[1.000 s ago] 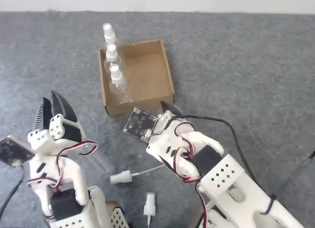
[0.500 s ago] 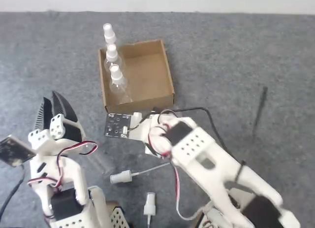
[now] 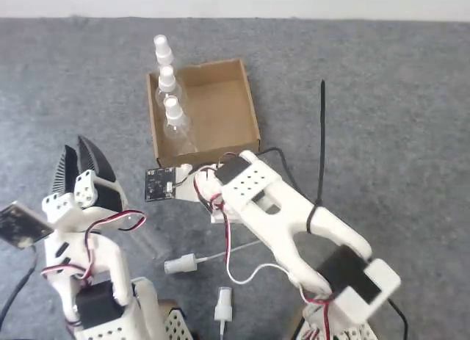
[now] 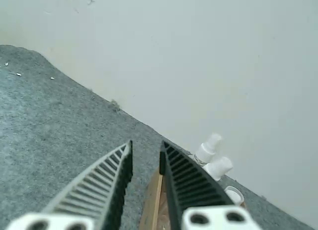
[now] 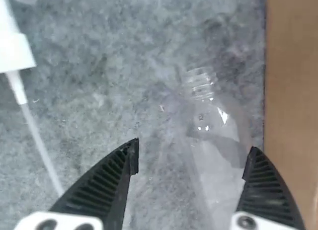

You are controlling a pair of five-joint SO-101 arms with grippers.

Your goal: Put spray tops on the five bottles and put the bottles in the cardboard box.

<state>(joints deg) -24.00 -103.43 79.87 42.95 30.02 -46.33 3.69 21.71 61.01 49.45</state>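
Observation:
A clear bottle without a top lies on the grey carpet beside the cardboard box. My right gripper is open just above it, one finger on each side. A loose spray top with its tube lies close by. From above, my right arm reaches in front of the box. Three bottles with spray tops stand along the box's left wall. My left gripper is raised at the lower left, with a narrow gap between its fingers and nothing in it.
Two spray tops lie on the carpet in front of the arms. A second clear bottle seems to lie beside the left arm. A black cable loops up from the right arm. Grey carpet stretches to the right of the box.
My right arm has lowered and turned its gripper in front of the box. Its cable has risen higher. The left arm has not moved.

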